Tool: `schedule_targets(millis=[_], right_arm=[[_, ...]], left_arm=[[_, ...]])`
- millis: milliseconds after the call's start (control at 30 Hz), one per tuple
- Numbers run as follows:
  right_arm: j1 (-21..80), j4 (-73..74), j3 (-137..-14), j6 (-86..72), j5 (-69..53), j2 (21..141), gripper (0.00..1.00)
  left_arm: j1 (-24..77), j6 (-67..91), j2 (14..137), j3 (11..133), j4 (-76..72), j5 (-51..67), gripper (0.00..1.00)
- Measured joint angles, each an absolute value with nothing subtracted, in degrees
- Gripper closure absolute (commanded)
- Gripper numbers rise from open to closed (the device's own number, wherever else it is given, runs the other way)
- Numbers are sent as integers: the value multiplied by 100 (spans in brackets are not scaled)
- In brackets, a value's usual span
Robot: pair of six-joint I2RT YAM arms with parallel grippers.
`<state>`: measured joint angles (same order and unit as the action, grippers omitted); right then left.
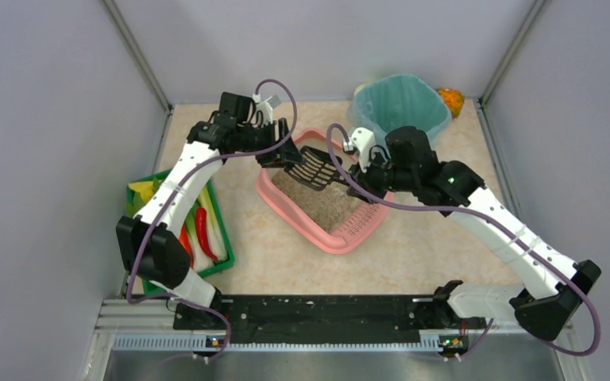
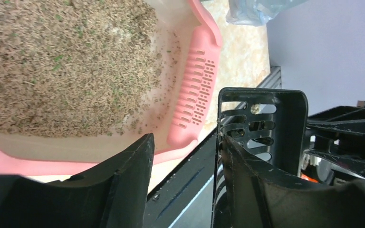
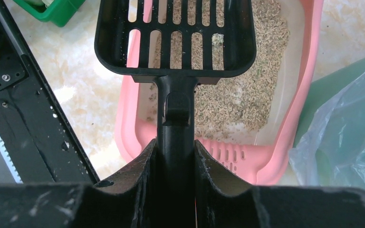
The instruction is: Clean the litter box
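1. The pink litter box point(image 1: 327, 244) sits at the middle of the beige surface point(image 1: 270, 262), set askew, with sandy litter point(image 1: 326, 208) spread inside.
2. Its slotted ledge point(image 1: 363, 225) is at the box's 5 o'clock end in the overhead view.
3. The right gripper point(image 3: 175, 145) is clamped on the handle of a black slotted litter scoop point(image 3: 176, 71), one finger pressed to each side of the handle.
4. The scoop is held above the litter, over the box's 11 o'clock end, and it reaches from the right gripper toward 10 o'clock.
5. One small pale clump point(image 3: 217, 39) lies in the scoop against a slot.
6. The left gripper point(image 2: 184, 140) hangs at the scoop's far edge with its fingers spread and that edge between them. In its wrist view the scoop's wall is just beside one finger, and I cannot tell if they touch.
7. A tall teal-lined bin point(image 1: 401, 103) stands at 1 o'clock from the box, just beside its far corner.
8. A green tray point(image 1: 229, 258) of colourful items lies at 9 o'clock from the box, apart from it, under the left arm.
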<state>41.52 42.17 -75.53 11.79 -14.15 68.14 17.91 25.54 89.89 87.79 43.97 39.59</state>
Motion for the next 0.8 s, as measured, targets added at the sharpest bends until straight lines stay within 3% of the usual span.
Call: schedule_targets(millis=[133,400,633,800], right_arm=[[4152,4554,-7822,1173,-1356,7004,100],[4152,5196,-8357,1090,-757,7669,100],[4147,5586,-8748,1041,-266,8493,100],[4147,5966,-9122,1046,47,9244,100]], left_arm=[[1804,2464,8989,8895,4427,3524,30],[1667,2224,8224,8807,4045,1463,8],[1629,2016,6556,7889,3507,-93,5],[1461,2010,6064,7137,3382,-515,5]])
